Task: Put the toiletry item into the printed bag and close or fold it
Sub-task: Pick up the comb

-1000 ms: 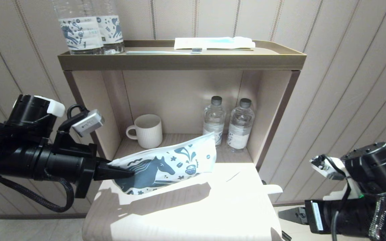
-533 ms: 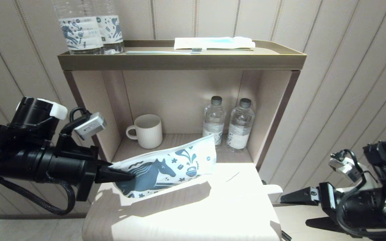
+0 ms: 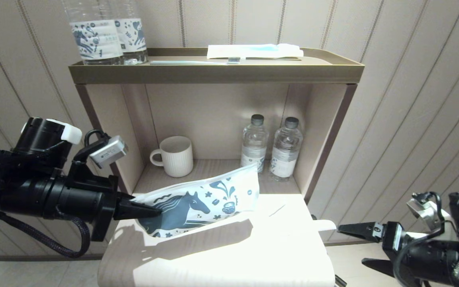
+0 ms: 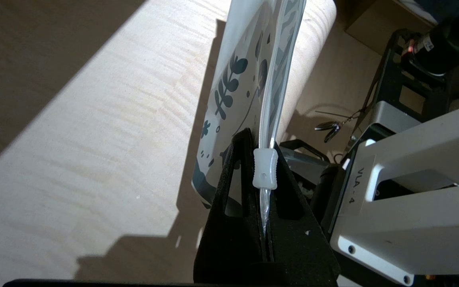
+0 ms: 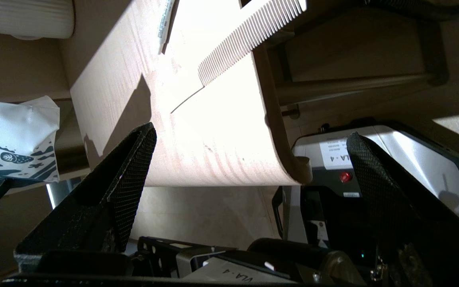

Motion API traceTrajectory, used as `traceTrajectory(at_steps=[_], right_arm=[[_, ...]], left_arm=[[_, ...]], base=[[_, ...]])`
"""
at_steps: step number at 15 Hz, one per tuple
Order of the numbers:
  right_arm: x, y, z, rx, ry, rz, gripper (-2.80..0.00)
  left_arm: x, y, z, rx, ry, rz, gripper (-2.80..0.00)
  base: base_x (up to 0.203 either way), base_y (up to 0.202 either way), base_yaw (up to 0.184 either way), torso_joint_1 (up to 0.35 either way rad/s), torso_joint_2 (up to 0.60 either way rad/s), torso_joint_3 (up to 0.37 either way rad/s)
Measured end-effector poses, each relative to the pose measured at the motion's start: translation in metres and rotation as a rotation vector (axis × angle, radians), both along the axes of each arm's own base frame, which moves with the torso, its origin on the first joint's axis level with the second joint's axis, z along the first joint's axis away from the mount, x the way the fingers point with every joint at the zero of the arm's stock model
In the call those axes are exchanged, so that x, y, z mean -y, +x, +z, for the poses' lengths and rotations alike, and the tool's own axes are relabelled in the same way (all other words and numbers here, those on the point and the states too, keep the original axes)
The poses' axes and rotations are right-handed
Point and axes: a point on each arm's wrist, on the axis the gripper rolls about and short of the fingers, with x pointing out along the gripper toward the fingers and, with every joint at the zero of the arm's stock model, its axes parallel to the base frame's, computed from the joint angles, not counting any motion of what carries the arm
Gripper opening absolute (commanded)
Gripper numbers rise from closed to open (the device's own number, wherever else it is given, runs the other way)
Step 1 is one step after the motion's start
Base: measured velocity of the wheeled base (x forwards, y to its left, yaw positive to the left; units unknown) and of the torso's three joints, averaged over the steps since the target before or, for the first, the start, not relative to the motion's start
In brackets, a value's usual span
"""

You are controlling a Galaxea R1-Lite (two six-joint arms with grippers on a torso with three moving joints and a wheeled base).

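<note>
A pale wooden table (image 3: 229,255) stands before a shelf unit. The left gripper (image 3: 150,209) pinches one end of the horse-printed bag (image 3: 201,201), held up on edge. The right gripper (image 3: 353,247), jaws spread wide and empty, waits off the table's right edge near the white comb (image 5: 249,38) overhanging it; a nudge could tip the comb off.

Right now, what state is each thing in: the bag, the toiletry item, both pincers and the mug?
printed bag: held by one end, slanted over the table.
toiletry item: outside the bag, lying at the table's right edge.
left pincer: shut on the bag's end.
right pincer: open, empty.
mug: upright.
</note>
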Motion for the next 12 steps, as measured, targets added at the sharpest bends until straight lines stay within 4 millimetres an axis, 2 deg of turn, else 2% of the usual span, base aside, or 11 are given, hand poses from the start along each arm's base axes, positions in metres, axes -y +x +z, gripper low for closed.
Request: traceTrajectory(at_steps=[5, 12], right_arm=[[0.000, -0.002, -0.020, 0.104, 0.021, -0.010, 0.00], [-0.005, 0.011, -0.033, 0.155, 0.047, -0.011, 0.00]], left_arm=[[0.001, 0.001, -0.002, -0.008, -0.001, -0.003, -2.80], [0.001, 0.003, -0.005, -0.004, -0.003, -0.003, -2.80]], base=[[0.000, 0.000, 0.000, 0.000, 0.00, 0.000], [0.000, 0.000, 0.000, 0.000, 0.00, 0.000]])
